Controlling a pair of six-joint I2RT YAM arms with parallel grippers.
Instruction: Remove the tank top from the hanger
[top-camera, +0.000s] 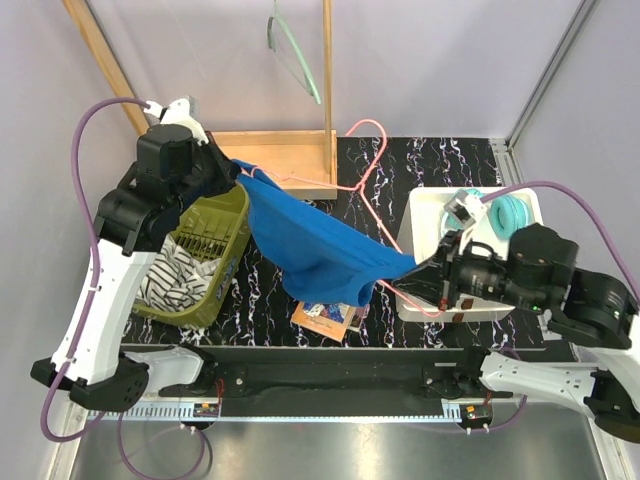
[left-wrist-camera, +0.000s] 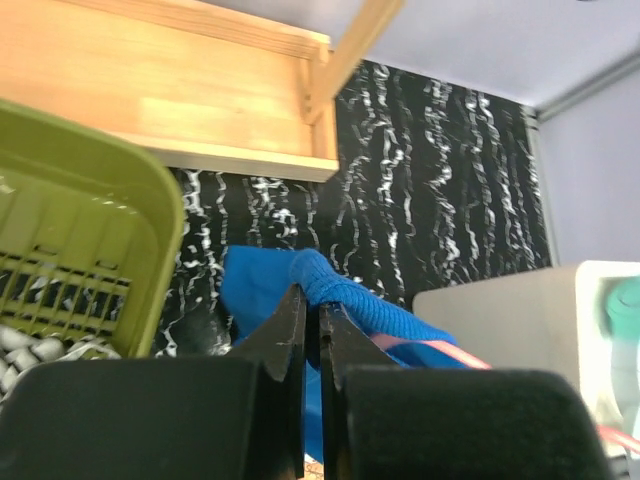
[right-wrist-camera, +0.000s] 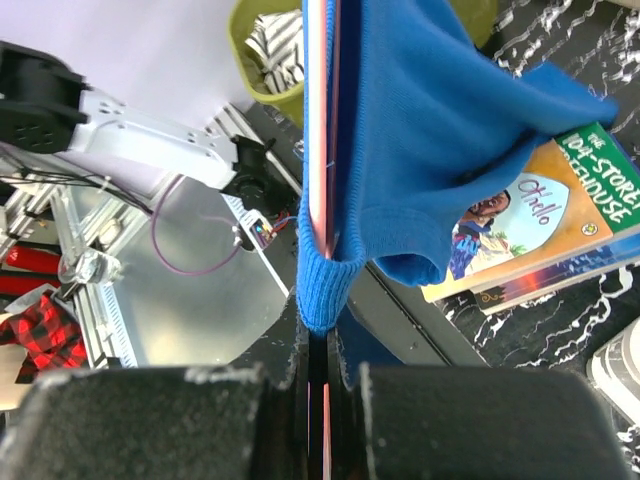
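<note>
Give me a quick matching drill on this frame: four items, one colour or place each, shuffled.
Items:
1. tank top
2. hanger
3. basket
4. book

Descriptions:
A. olive green, striped cloth inside
B. pink
C. blue
D. lying flat on the table, partly under the fabric

Pairs: 1-C, 2-B, 3-A, 4-D

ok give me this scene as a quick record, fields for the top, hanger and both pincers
garment: blue knit tank top, stretched between both arms
hanger: pink wire hanger, threaded inside the top
left pincer: shut on the top's edge
right pincer: shut on the top's ribbed edge
basket: olive plastic basket, striped cloth inside
status: top not yet off hanger
</note>
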